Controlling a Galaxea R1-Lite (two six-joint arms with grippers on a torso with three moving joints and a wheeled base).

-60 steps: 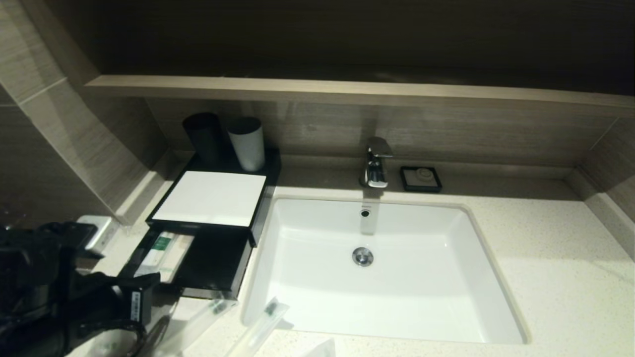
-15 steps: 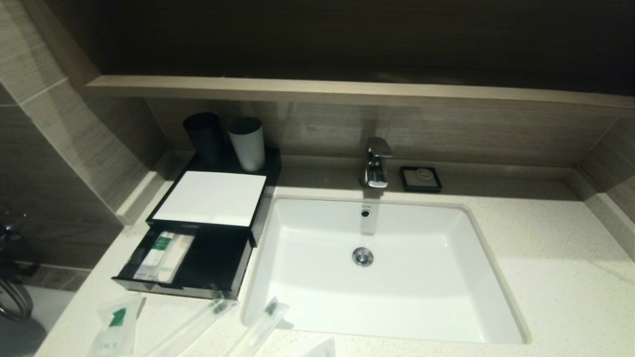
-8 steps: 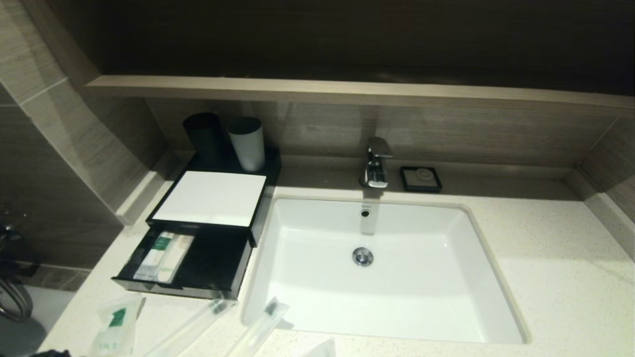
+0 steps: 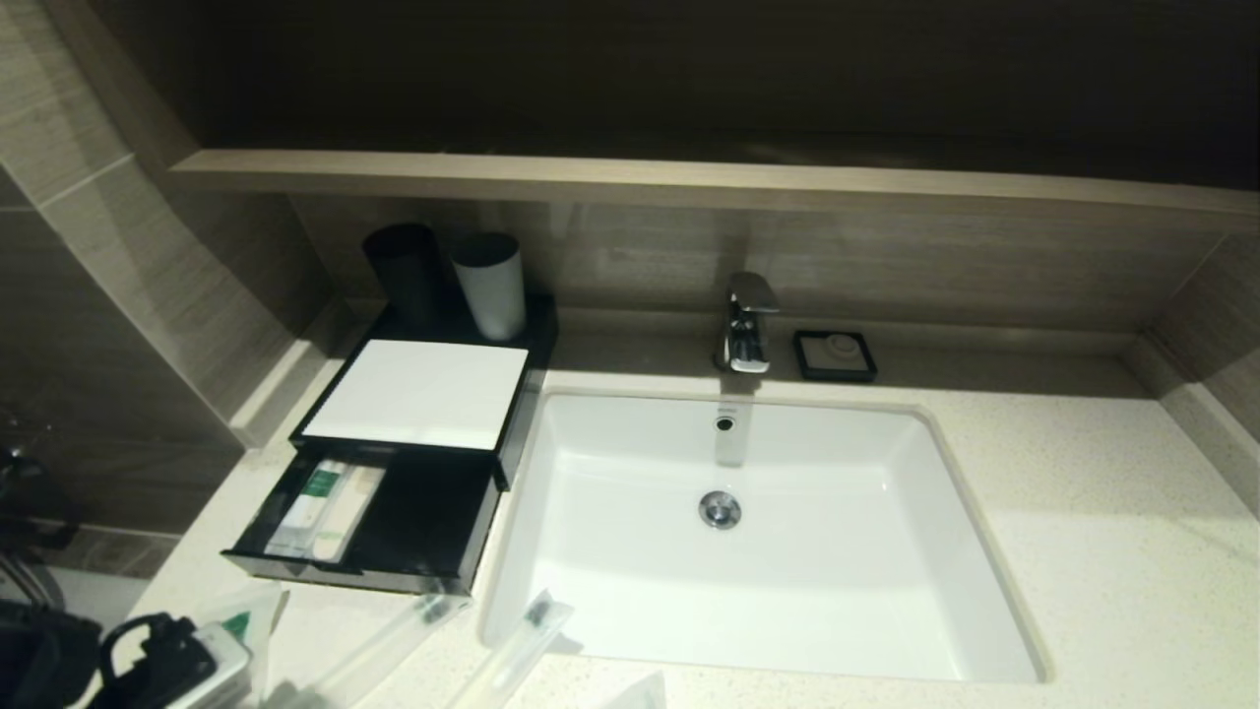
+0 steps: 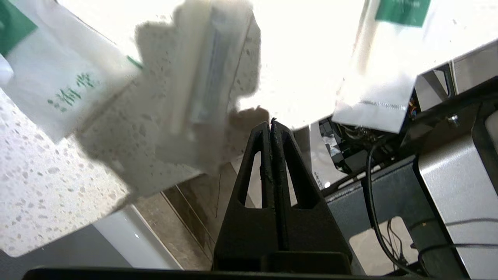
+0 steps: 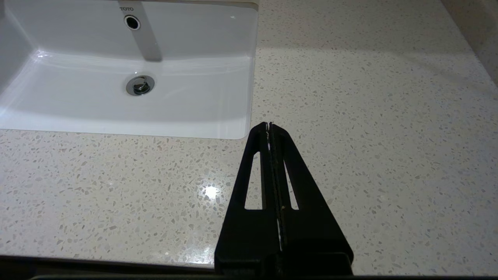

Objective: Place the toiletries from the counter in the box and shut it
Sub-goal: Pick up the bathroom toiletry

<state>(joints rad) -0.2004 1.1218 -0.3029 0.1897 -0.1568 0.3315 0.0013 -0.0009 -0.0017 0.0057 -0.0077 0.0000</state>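
Note:
The black box with a white top stands left of the basin, its front drawer pulled out, with white sachets lying in its left half. On the counter in front of the drawer lie a green-marked sachet and two translucent sleeves. My left arm is at the bottom left, over part of that sachet. My left gripper is shut and empty at the counter's front edge, near a sachet, a sleeve and another sachet. My right gripper is shut and empty above the counter, right of the basin.
The white basin with a chrome tap fills the middle. Black and white cups stand behind the box. A small black soap dish sits right of the tap. A wood-look shelf runs above. Another white piece shows at the bottom edge.
My left arm, beside the drawer four seconds ago and then out of view, has come back in at the bottom left and now covers part of the sachet. Nothing else moved.

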